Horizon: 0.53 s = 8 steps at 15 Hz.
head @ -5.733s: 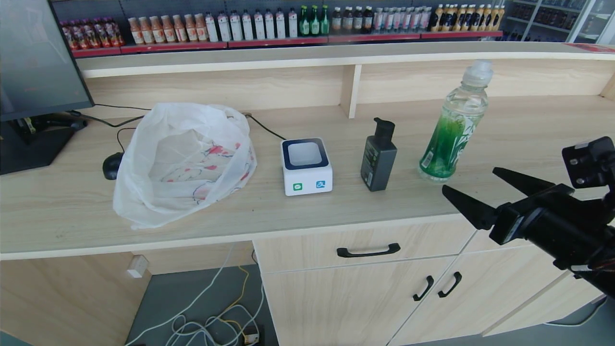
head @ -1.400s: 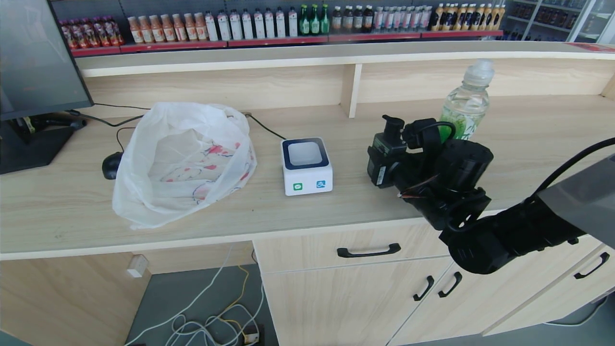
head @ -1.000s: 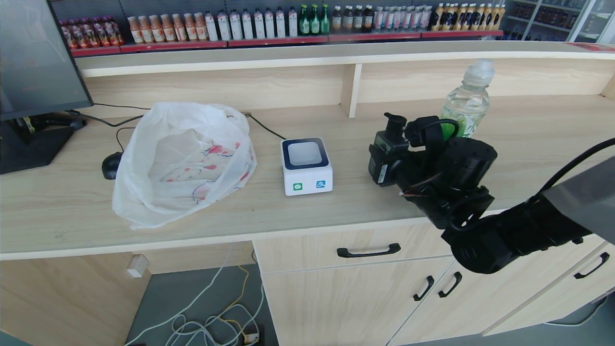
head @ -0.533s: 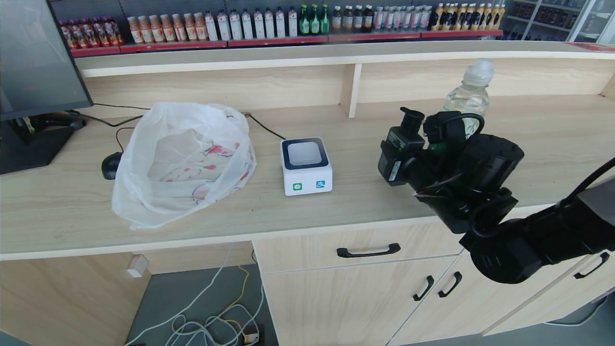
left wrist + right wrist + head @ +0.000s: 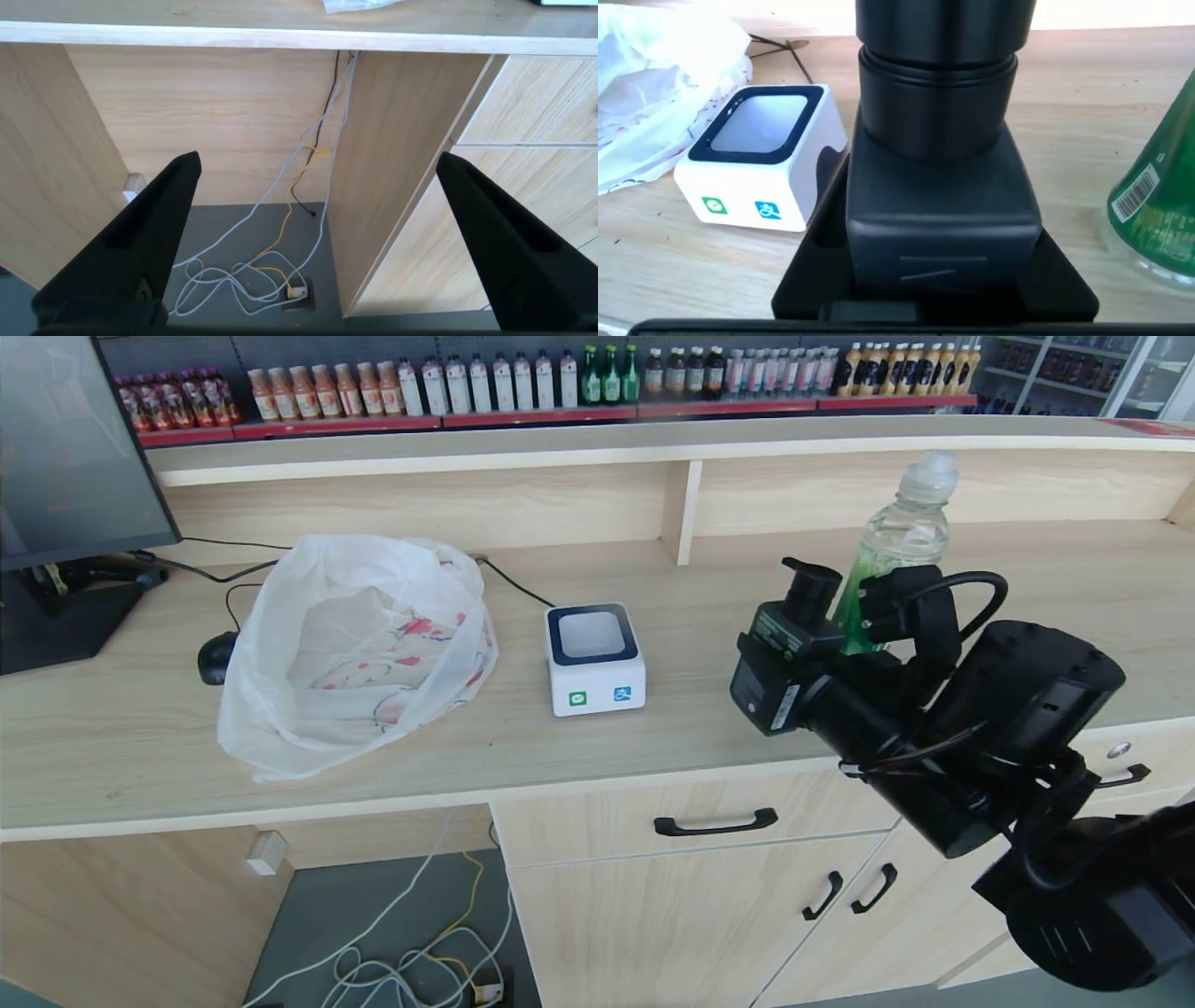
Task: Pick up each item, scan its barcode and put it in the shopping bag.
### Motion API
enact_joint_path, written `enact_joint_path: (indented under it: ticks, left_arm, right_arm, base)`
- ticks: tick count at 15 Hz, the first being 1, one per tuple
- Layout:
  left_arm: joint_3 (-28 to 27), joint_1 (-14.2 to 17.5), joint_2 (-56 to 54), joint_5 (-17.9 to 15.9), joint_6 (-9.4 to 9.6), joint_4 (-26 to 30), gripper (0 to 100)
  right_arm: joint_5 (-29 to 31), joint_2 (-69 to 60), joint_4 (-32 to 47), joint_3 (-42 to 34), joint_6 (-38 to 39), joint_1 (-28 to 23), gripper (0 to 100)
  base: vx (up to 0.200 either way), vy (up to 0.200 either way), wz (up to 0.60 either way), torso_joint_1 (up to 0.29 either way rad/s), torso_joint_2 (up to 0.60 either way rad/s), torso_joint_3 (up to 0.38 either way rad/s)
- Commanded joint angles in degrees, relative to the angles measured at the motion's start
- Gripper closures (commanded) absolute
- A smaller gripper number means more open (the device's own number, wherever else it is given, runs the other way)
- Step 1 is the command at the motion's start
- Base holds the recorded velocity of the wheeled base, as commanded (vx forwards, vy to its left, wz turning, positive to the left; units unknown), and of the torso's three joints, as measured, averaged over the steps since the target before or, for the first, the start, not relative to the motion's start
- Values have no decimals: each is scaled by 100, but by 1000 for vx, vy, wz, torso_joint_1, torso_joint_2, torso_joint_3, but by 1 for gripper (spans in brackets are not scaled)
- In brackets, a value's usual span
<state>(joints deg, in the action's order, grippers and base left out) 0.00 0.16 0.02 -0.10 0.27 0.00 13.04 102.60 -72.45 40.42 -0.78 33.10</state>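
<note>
R gripper [image 5: 822, 695] clamps dark pump bottle [image 5: 782, 653], long axis approx upright, held above table [image 5: 140, 737] front edge. Scanner [image 5: 595, 658] sits to bottle's left, shopping bag [image 5: 355, 653] beyond. L gripper [image 5: 318, 161] gapes wide, below table level; R arm nearer.

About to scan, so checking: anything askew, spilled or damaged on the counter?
Nothing stands out. The pump bottle is roughly upright in the right gripper; the green bottle stands upright, scanner and shopping bag sit intact, nothing spilled.
</note>
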Motion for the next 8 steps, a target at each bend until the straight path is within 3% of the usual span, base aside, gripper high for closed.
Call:
enact_joint_path:
  ticks: [1, 8]
  left_arm:
    - [0, 2, -2, 1, 0, 0, 0]
    - [0, 2, -2, 1, 0, 0, 0]
  right_arm:
    - [-4, -521, -6, -588, 8, 303, 100]
    - [-12, -1268, 11, -1300, 16, 680, 100]
  base:
    - [0, 0, 0, 0, 0, 0]
    - [0, 0, 0, 0, 0, 0]
